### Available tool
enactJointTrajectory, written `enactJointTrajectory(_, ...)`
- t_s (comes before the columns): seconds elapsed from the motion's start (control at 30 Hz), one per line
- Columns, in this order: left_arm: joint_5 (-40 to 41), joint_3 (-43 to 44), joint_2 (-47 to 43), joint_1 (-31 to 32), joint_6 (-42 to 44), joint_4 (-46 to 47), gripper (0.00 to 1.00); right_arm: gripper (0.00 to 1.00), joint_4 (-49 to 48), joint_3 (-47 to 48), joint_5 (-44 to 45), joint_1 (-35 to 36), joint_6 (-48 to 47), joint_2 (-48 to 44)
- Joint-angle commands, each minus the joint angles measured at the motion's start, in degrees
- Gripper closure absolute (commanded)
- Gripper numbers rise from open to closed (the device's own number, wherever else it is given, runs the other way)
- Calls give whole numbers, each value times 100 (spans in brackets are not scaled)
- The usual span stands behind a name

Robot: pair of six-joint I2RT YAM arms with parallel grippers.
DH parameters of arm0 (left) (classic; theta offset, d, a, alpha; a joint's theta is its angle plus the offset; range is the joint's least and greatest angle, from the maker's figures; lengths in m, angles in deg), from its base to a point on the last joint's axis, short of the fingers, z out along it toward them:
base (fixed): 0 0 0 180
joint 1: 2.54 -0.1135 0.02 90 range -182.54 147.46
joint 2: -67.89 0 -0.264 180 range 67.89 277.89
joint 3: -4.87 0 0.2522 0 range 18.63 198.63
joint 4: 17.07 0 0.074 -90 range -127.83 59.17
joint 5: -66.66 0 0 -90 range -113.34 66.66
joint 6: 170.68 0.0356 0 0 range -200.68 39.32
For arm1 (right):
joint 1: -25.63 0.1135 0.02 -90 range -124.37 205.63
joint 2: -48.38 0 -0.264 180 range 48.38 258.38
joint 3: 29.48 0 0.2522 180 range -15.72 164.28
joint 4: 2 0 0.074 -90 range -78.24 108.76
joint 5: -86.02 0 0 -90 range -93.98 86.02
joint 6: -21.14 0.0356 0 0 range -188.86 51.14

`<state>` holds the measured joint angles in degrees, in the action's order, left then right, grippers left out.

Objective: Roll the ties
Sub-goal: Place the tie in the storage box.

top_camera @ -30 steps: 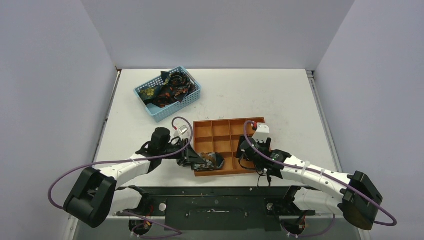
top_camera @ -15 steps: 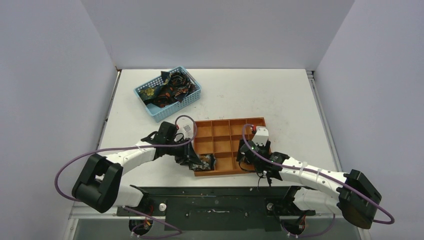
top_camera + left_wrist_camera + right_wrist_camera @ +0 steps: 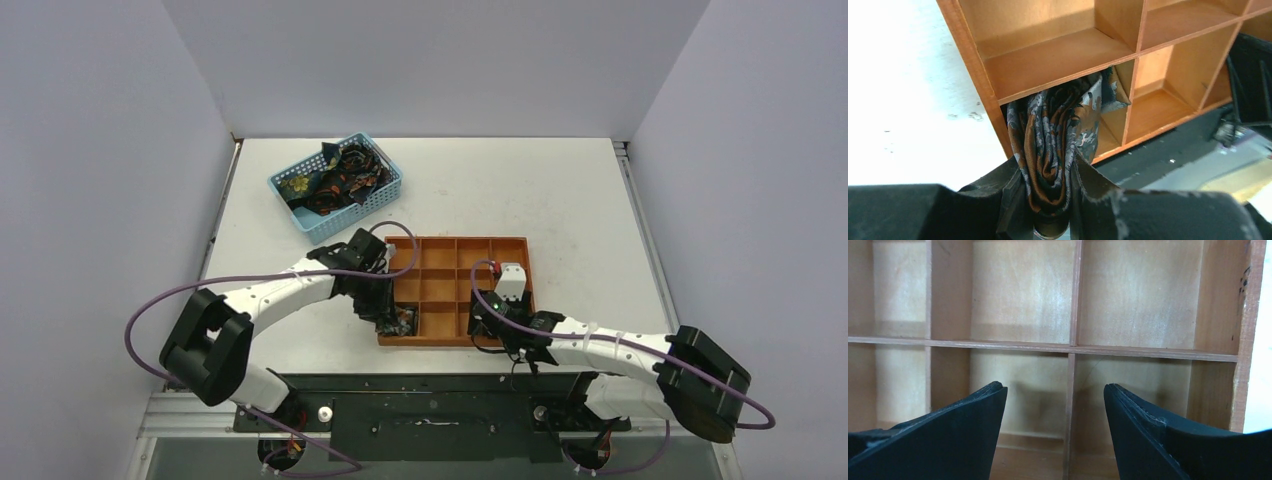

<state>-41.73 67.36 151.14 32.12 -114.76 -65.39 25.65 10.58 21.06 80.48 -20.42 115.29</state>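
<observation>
My left gripper (image 3: pixel 393 318) is shut on a rolled tie (image 3: pixel 1058 135), dark with orange and grey floral pattern. It holds the roll in the near-left compartment of the orange tray (image 3: pixel 455 243). The roll also shows in the top view (image 3: pixel 402 322). My right gripper (image 3: pixel 1054 400) is open and empty, its fingers (image 3: pixel 1143 415) hanging over the tray's near-right compartments and straddling a divider (image 3: pixel 1070 390). In the top view it sits at the tray's near edge (image 3: pixel 488 318). More ties (image 3: pixel 335 180) lie heaped in the light-blue basket (image 3: pixel 385 200) at the back left.
The tray's other compartments (image 3: pixel 1048 55) hold nothing. The table's dark front rail (image 3: pixel 430 390) runs just in front of the tray's near edge. White tabletop (image 3: pixel 560 190) stretches to the right and back of the tray.
The left gripper swung back and right, carrying the rolled tie down into the near-left compartment. The tray shifted left and squared up. The right gripper moved left with it.
</observation>
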Motion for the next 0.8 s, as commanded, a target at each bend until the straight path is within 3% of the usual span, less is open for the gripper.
enactJointTrajectory(0.0, 1873, 507, 226, 385, 305, -930, 100, 28, -412, -57, -4, 51, 3, 140)
enactJointTrajectory(0.3, 3381, 1332, 686, 1517, -215, -1450, 100, 28, -660, -231, -108, 61, 22, 322)
enactJointTrajectory(0.47, 3374, 1424, 575, 1788, -558, -1310, 100, 29, -727, -325, -155, 62, 71, 341)
enactJointTrajectory(0.77, 2964, 1463, 365, 1877, -735, -762, 89, 29, -849, -429, -242, 61, 153, 405)
